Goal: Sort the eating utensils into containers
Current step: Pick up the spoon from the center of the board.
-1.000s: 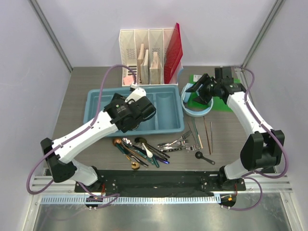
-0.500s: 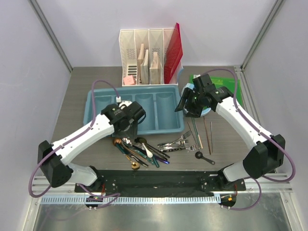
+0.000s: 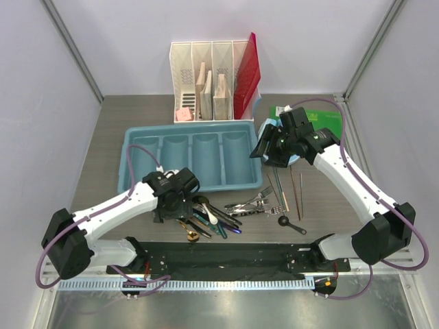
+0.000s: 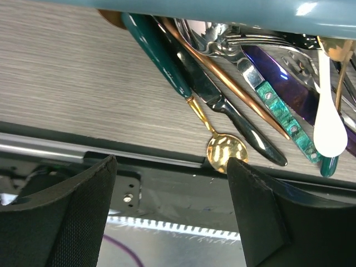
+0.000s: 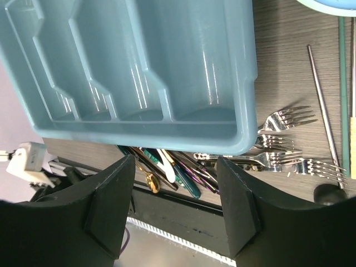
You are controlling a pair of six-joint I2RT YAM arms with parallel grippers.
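The light blue tray [image 3: 192, 186] lies mid-table with its four compartments bare. In front of it is a pile of spoons and knives [image 3: 209, 218], with silver forks [image 3: 257, 202], thin chopsticks [image 3: 295, 186] and a small black spoon [image 3: 291, 224] to its right. My left gripper [image 3: 171, 205] is low at the pile's left end, open and holding nothing. In the left wrist view, the left gripper [image 4: 172, 167] has a gold spoon [image 4: 227, 150] just past its right fingertip. My right gripper [image 3: 269, 147] hovers open by the tray's right end. Below the right gripper [image 5: 175, 164] are the tray wall [image 5: 167, 130] and the forks [image 5: 289, 139].
A white slotted file organizer [image 3: 206, 79] with a red folder [image 3: 245, 72] stands behind the tray. Light blue headphones [image 3: 278, 161] and a green sheet [image 3: 322, 120] lie at the back right, partly under my right arm. A black base strip [image 3: 226, 257] runs along the near edge.
My left arm came off the tray toward the near edge and down to the utensil pile, jaws narrowing slightly. My right arm swung left from the headphones to the tray's right end.
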